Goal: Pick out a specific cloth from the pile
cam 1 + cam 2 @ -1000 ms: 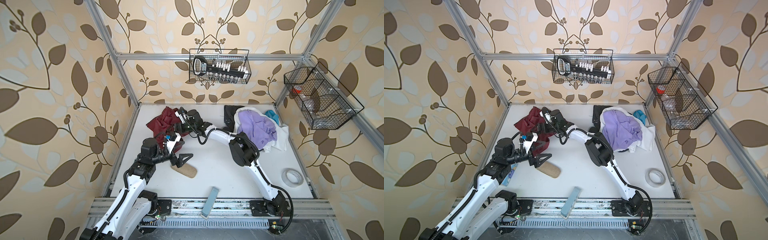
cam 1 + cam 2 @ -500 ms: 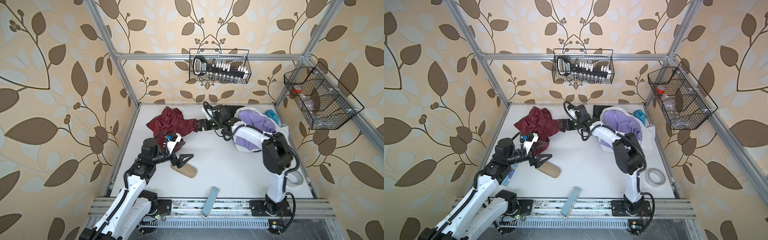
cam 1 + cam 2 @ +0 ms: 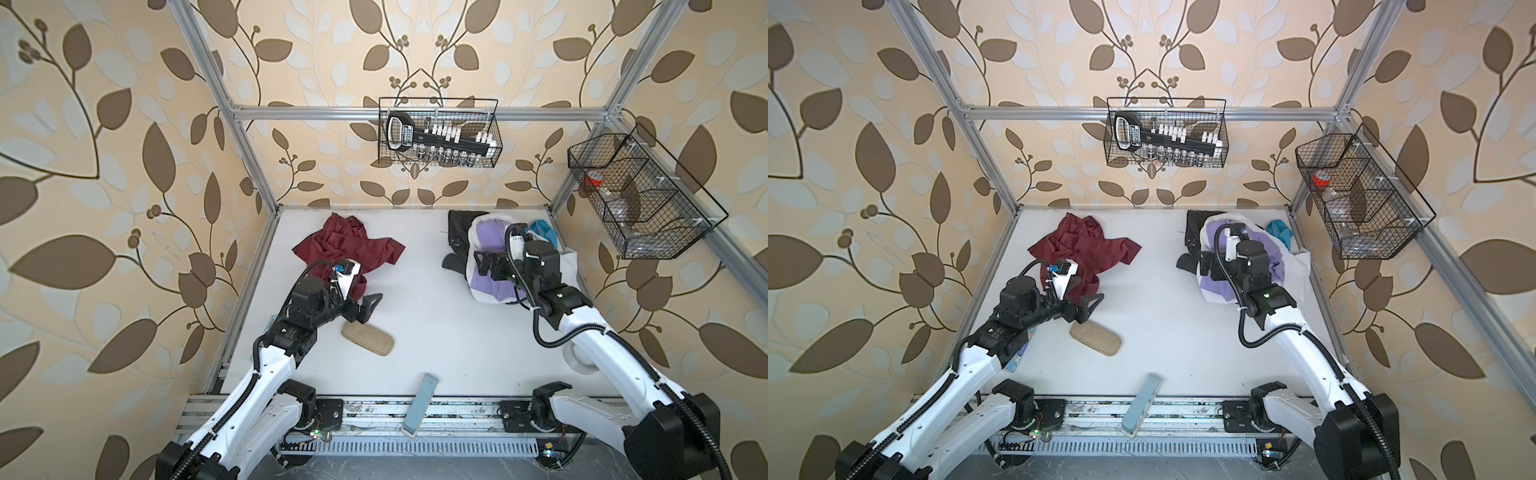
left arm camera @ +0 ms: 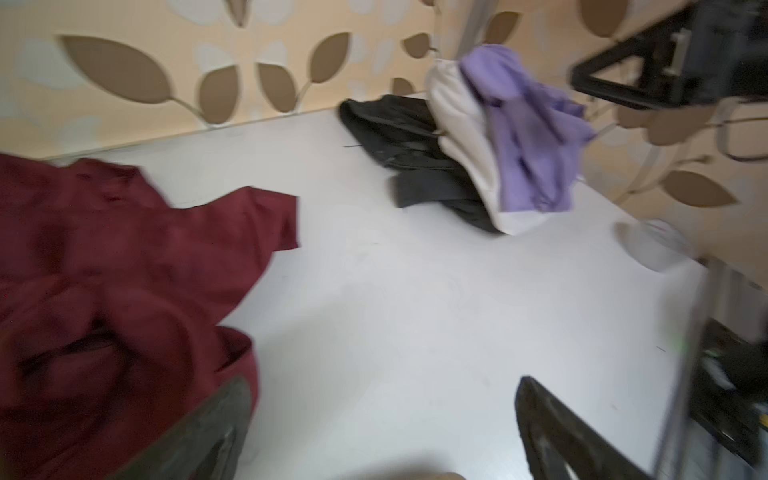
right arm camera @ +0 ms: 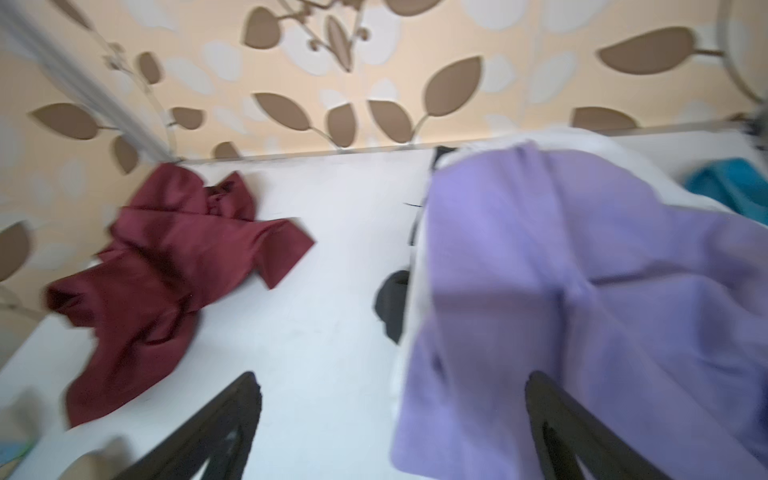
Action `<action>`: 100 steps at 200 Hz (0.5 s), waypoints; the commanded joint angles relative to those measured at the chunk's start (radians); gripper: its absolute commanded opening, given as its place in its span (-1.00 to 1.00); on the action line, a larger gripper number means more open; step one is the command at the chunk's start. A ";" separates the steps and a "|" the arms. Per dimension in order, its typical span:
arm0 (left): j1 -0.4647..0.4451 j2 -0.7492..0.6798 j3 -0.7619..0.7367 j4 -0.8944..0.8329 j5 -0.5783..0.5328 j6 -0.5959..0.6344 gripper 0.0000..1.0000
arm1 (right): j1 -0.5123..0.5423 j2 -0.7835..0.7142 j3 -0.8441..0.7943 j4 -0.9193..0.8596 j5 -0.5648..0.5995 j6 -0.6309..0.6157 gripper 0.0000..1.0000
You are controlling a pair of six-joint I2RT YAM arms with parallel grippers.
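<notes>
The cloth (image 3: 349,245) (image 3: 1088,249), dark red and crumpled, lies alone at the back left of the white table. The pile (image 3: 490,230) (image 3: 1300,266) of lavender, white, black and blue clothes sits at the back right. My right gripper (image 3: 480,264) (image 3: 1202,266) hovers open over the pile's left side; in the right wrist view (image 5: 392,384) nothing lies between its fingers, the lavender garment (image 5: 582,270) lies below and the cloth (image 5: 178,257) is far off. My left gripper (image 3: 369,307) (image 3: 1090,307) (image 4: 380,395) is open and empty, just in front of the cloth (image 4: 124,257).
A tan oblong pad (image 3: 368,338) lies just in front of the left gripper. A pale blue bar (image 3: 419,405) overhangs the front edge. A tape roll (image 3: 577,361) sits at the right, partly under the right arm. Wire baskets (image 3: 438,133) (image 3: 636,195) hang on the back and right walls.
My right gripper has swung from the dark red cloth across the table to above the pile. The cloth now lies spread wider at the back left. The left arm has shifted slightly.
</notes>
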 commanded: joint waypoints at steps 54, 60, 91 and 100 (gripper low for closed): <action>0.037 0.056 -0.239 0.480 -0.890 0.023 0.98 | -0.088 -0.047 -0.403 0.584 0.352 -0.104 0.99; 0.058 0.076 -0.258 0.530 -0.891 0.016 0.98 | -0.102 -0.024 -0.415 0.611 0.366 -0.098 0.99; 0.172 0.239 -0.302 0.708 -0.770 -0.062 0.98 | -0.147 0.068 -0.459 0.753 0.370 -0.085 0.98; 0.181 0.292 -0.300 0.736 -0.715 -0.062 0.97 | -0.163 0.095 -0.477 0.799 0.366 -0.081 0.98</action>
